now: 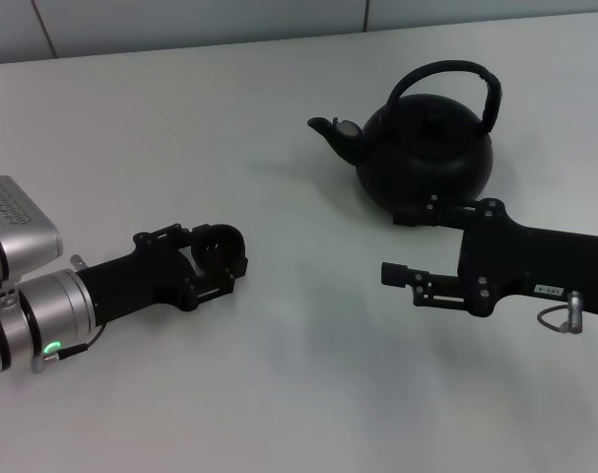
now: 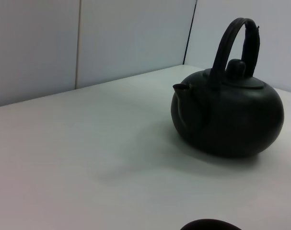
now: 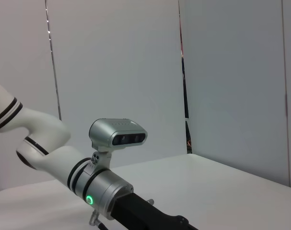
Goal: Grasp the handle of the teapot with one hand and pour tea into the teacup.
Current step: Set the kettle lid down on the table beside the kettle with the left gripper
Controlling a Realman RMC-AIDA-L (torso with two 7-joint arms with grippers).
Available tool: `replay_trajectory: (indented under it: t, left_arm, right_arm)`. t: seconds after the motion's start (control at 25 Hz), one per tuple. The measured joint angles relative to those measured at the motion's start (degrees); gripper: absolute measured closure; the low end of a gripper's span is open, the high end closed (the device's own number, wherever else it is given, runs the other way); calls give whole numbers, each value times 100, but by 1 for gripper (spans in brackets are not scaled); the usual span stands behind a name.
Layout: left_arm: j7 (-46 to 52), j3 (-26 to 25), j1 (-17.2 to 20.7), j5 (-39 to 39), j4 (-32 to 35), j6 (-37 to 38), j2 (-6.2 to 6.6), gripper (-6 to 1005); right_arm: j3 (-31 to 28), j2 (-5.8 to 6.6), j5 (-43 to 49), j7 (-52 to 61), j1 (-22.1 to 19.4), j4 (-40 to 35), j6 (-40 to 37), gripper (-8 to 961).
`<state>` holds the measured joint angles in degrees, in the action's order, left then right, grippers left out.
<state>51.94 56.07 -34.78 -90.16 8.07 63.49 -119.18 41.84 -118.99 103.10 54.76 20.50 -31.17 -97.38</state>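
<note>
On the white table (image 1: 279, 394), low at my left side, my left gripper (image 1: 220, 258) lies stretched forward with its fingers clasped around the teacup (image 1: 220, 251), a small dark round cup held between them near the table surface. In my left wrist view only the cup's dark rim (image 2: 210, 224) shows at the edge of the picture.

Over on my right side, my right gripper (image 1: 405, 243) hovers just in front of the teapot (image 1: 427, 153). Its fingers are spread wide, one fingertip (image 1: 392, 273) out toward the middle of the table and the other close against the teapot's lower front; I cannot tell whether that one touches the pot. Nothing is held between them.

The teapot stands upright on the far right part of the table, well apart from the teacup, with its spout (image 1: 330, 131) pointing toward my left. The handle (image 1: 446, 74) arches upright over the lid knob (image 2: 236, 67), free of either gripper.

My right wrist view shows my left arm (image 3: 87, 177) with a green light lit on it.
</note>
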Motion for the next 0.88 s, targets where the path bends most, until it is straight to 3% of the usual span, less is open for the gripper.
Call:
replay_trajectory:
  t: [0.88]
  left_arm:
    - [26, -8, 40, 12, -59, -106, -1, 254]
  right_arm:
    - [56, -3, 5, 35, 31, -110, -6, 260]
